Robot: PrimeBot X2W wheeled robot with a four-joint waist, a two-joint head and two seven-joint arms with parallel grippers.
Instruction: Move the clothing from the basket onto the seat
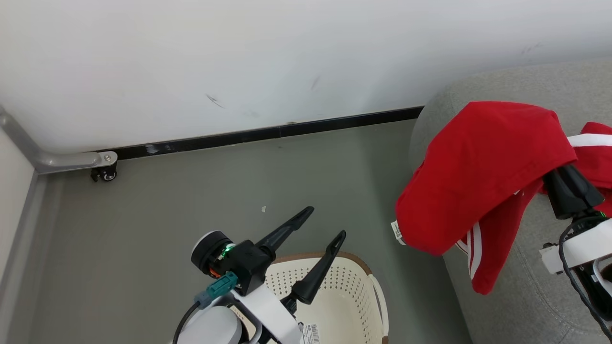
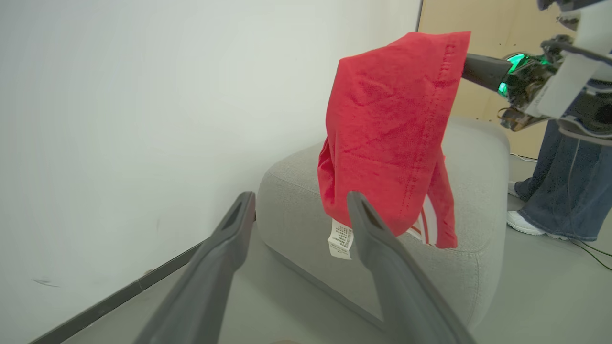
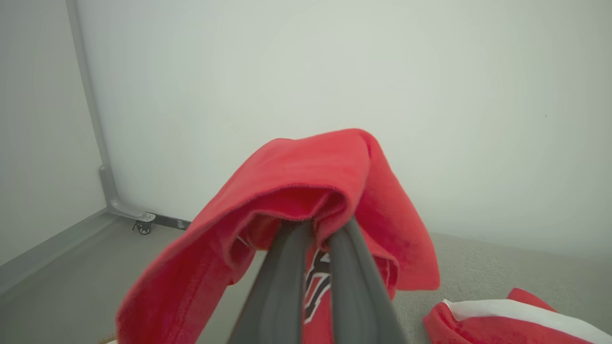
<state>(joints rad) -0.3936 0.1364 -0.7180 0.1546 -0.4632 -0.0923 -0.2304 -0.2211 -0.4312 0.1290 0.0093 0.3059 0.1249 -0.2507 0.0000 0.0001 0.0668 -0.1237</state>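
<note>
1. Your L gripper [image 1: 325, 222] sits at approx 6 o'clock in head view, over the far rim of the basket [image 1: 349, 291]. Its fingers are spread wide w/ nothing btwn them.
2. Your R gripper [image 3: 319, 234] comes in at 3–4 o'clock in head view. Its fingers are pressed nearly together and the tips are buried in cloth. It's pinching the held red garment [image 1: 483, 177].
3. That garment is off the floor and drapes over the R fingertips at 3 o'clock. It hangs by the rounded end of the sofa [image 1: 516, 296], w/ part of it out past the sofa edge, over the grey floor [image 1: 191, 200].
4. A white sewn-in label [image 1: 397, 231] dangles at its low left corner. White stripes show on the hanging part toward 4 o'clock. You can't tell whether the lowest hem touches the cushion.
5. The second red garment [image 1: 595, 143], w/ a white band, lies on the sofa at 3 o'clock, just beyond the R gripper.
6. The basket stands on the floor at 6 o'clock, near the sofa but apart from it, w/ its brown rim and perforated cream wall in sight.
7. In L wrist view, at 3 o'clock, you see a person's legs in jeans [image 2: 559, 191] w/ a white shoe [image 2: 523, 223], standing behind the sofa.
8. A white wall [image 1: 239, 57] w/ a black baseboard [image 1: 267, 133] runs across 12 o'clock. A small caster [image 1: 105, 174] sits at 9–10 o'clock.
</note>
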